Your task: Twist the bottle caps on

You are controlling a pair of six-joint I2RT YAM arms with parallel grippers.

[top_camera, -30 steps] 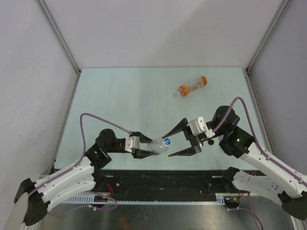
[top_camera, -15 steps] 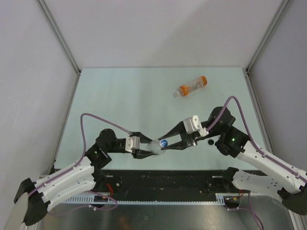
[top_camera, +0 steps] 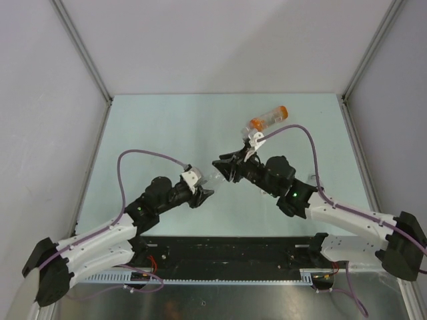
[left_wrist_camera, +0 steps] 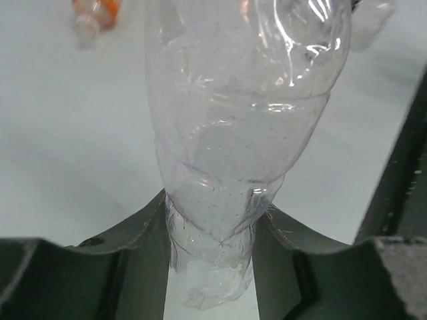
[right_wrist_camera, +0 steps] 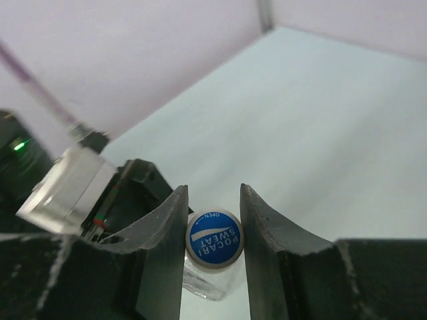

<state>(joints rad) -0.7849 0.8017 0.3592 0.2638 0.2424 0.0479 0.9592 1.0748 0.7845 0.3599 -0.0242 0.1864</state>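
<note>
The small round plastic cap point(right_wrist_camera: 215, 238) has a blue top with white POCARI SWEAT lettering and a white rim. The clear plastic bottle point(left_wrist_camera: 233, 133) is totally colourless. The orange-tinted plastic bottle point(top_camera: 268, 120) is see-through, with orange at both ends. The table point(top_camera: 167, 127) is pale mint green.

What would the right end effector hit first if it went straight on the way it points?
The blue Pocari Sweat cap, which sits in the right end effector on top of the clear bottle. Beyond that, it would probably meet the left end effector, which clamps the bottle's other end.
</note>
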